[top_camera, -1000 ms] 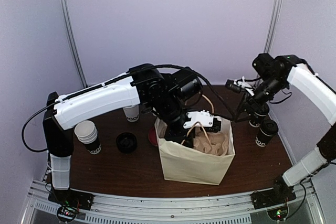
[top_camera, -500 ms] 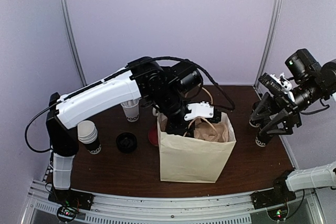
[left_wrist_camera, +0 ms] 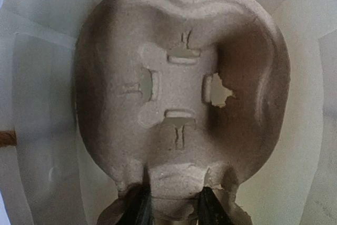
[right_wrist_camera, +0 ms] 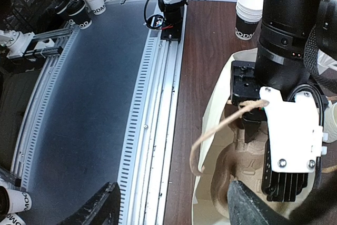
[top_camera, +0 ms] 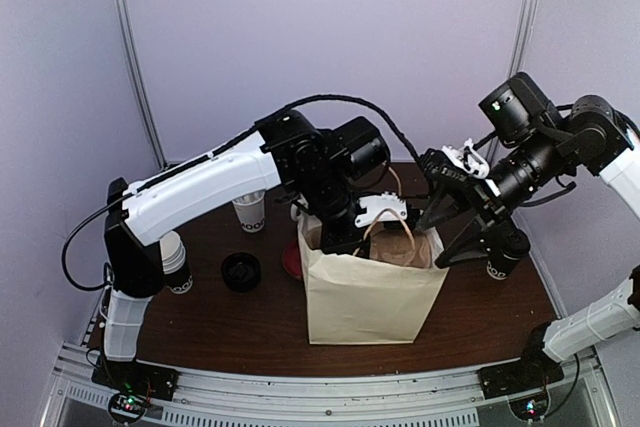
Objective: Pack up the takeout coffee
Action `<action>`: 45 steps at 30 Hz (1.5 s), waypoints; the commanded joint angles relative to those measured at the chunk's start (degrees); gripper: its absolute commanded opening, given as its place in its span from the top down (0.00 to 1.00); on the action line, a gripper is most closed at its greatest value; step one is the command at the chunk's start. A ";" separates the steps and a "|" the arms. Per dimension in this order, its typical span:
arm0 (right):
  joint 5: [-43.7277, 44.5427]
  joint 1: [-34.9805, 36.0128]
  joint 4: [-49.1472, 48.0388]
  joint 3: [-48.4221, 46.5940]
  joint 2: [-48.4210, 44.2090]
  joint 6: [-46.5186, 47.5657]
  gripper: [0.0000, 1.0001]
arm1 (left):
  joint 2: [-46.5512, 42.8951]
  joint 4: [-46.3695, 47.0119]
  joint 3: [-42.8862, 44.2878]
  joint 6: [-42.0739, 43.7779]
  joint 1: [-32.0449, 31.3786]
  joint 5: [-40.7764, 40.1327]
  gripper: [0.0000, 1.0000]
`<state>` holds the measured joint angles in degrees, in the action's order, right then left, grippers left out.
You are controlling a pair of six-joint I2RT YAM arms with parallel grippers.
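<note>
My left gripper [left_wrist_camera: 174, 212] reaches down into the cream paper bag [top_camera: 370, 302] and is shut on the middle bridge of a grey pulp cup carrier [left_wrist_camera: 179, 77], which lies inside the bag. My right gripper [top_camera: 437, 244] hangs open and empty over the bag's right rim; in the right wrist view its fingertips [right_wrist_camera: 100, 209] straddle the bag's edge and the table's rail. One black takeout coffee cup [top_camera: 497, 268] stands on the table just right of the bag, partly hidden behind the right gripper. I cannot make out a second takeout coffee cup.
A stack of white cups [top_camera: 176, 265], a black lid [top_camera: 241, 272] and a single white cup [top_camera: 250, 213] sit left of the bag. A twine handle [right_wrist_camera: 226, 125] arches over the bag's opening. The metal rail [top_camera: 300, 392] runs along the near edge.
The right arm, out to the far right half a second ago, has swung back left to the bag's rim with its jaws a little wider. The left arm stays in the bag.
</note>
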<state>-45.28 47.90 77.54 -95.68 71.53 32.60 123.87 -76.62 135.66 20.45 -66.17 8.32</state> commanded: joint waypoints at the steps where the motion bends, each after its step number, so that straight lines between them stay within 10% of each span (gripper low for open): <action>1: 9.64 3.89 -6.36 -1.22 2.11 -4.40 0.26 | 0.51 0.17 1.72 -1.07 0.23 -0.41 0.75; 18: -3.73 16.83 5.45 -3.64 5.87 7.30 0.22 | -0.35 -0.72 1.05 -1.78 1.13 0.64 0.76; 45: 3.81 23.48 11.78 -8.08 9.65 11.24 0.30 | -1.18 -0.62 -0.31 2.64 2.28 9.17 0.76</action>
<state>-44.45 70.91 87.83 -101.84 81.45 43.27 123.59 -78.04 135.68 20.93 -64.31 16.82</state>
